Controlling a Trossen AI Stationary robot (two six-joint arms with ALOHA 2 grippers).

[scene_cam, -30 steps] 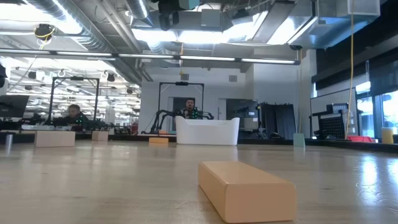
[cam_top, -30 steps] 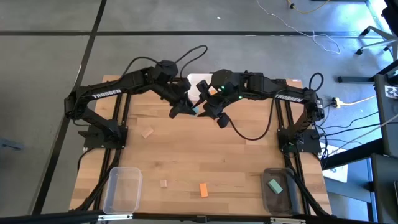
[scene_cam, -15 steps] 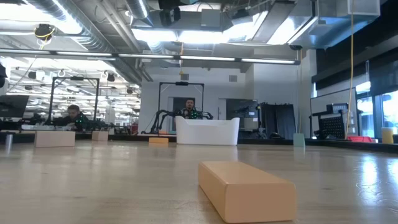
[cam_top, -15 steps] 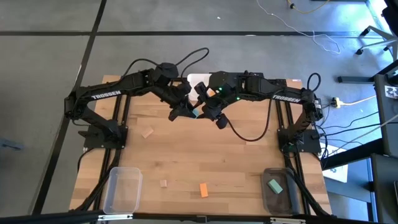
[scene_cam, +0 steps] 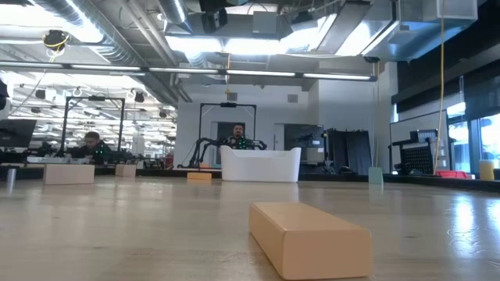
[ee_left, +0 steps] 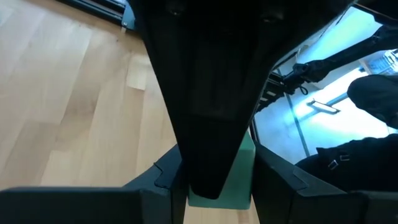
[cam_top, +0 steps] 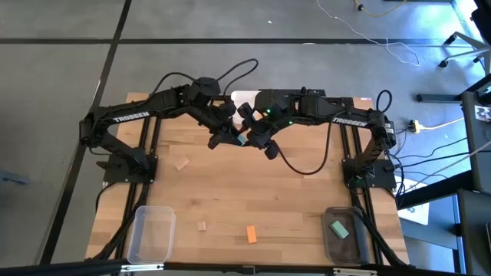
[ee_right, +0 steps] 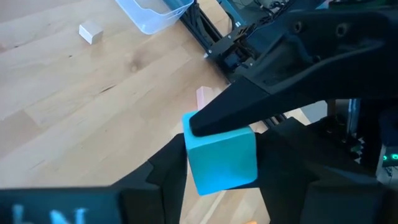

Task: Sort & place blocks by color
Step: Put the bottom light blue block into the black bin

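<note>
We see the teal block (ee_right: 221,154) between both jaws at mid-tabletop (cam_top: 230,192): the left gripper (cam_top: 230,136) holds it. The right gripper (cam_top: 255,136), jaws narrowing around it, meets it head-on

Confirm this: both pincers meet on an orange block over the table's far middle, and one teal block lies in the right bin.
Wrong colour: the held block is teal, as the right wrist view shows. The left pincer and right pincer do meet there, and a teal block lies in the right bin.

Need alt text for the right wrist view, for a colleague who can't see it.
A teal block sits between the right gripper's dark fingers, with the left arm's finger pressed on its top. Behind lie the wooden table, a small tan cube and a clear bin.
</note>
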